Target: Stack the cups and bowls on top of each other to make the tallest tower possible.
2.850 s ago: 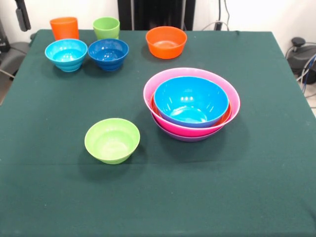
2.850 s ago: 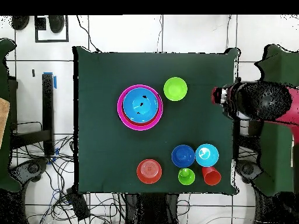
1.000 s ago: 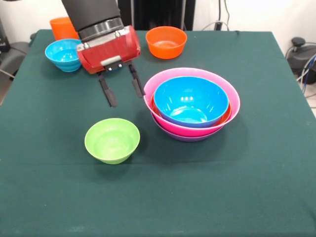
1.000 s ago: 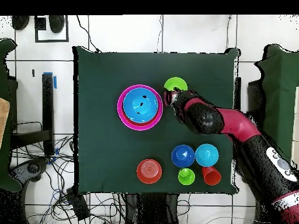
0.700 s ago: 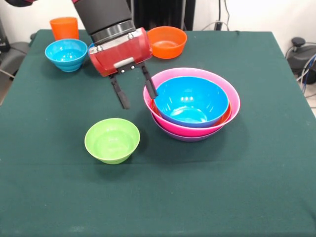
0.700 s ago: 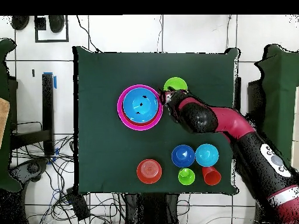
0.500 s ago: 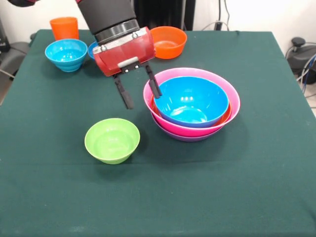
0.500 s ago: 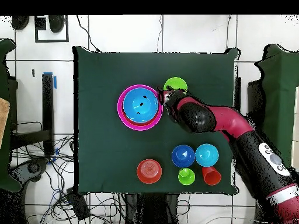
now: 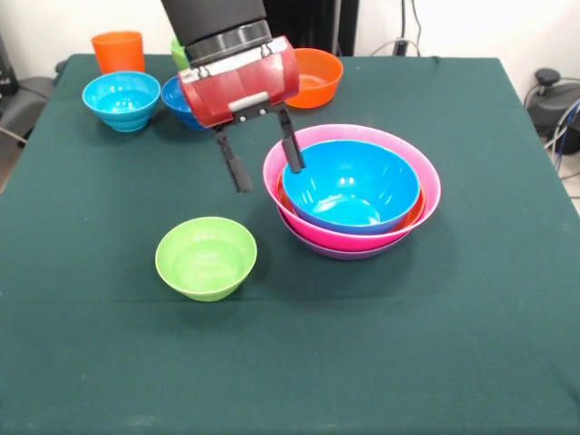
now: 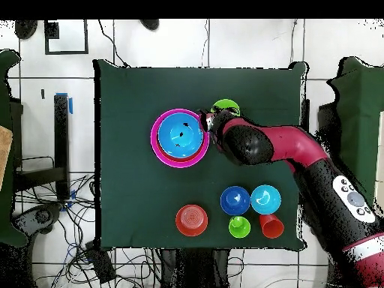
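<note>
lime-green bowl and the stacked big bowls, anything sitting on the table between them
Nothing rests there: in the front view the green cloth between the lime-green bowl and the tower is bare. The open gripper only hangs above that gap's far end.

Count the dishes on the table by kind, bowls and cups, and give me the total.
Bowls: 8 (nested: big blue bowl, wide orange bowl, pink bowl, purple bowl; single: lime-green bowl, small orange bowl, light-blue bowl, dark-blue bowl)
Cups: 2 (orange cup, lime-green cup)
Total: 10
</note>
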